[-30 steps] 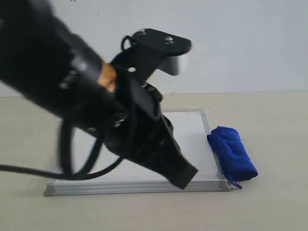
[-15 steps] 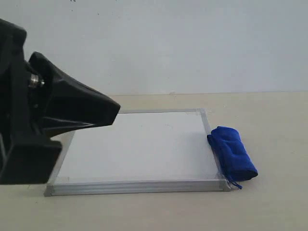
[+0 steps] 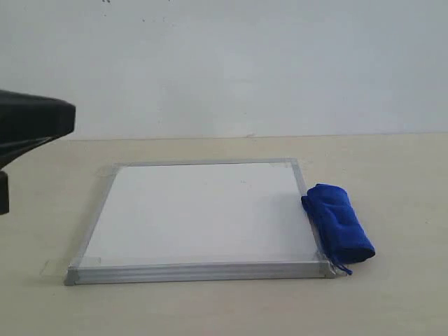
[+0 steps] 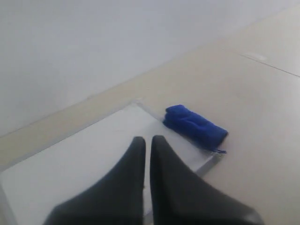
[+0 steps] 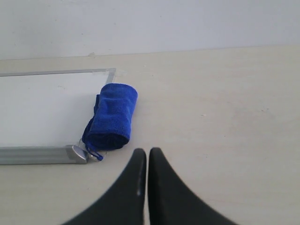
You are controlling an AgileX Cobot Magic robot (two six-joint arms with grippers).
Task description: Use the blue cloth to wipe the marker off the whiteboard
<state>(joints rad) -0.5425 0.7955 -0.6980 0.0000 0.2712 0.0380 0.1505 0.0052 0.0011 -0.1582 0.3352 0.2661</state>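
Observation:
The whiteboard [image 3: 196, 210] lies flat on the table, its white face bare; no red marker lines show on it in any view. The blue cloth [image 3: 339, 224] is a rolled bundle lying against the board's right frame, with no gripper touching it. My left gripper [image 4: 147, 139] is shut and empty, held high to the left of the whiteboard [image 4: 70, 159] with the blue cloth [image 4: 194, 125] beyond it. My right gripper [image 5: 147, 151] is shut and empty over bare table, a short way from the blue cloth [image 5: 112, 115] and the board's corner [image 5: 77, 153].
A black part of the left arm [image 3: 31, 124] juts in at the left edge of the exterior view, above table level. A plain white wall stands behind the beige table [image 3: 392, 175].
The left arm has drawn back to the left, off the board, uncovering the whole whiteboard. Cloth and board have not moved.

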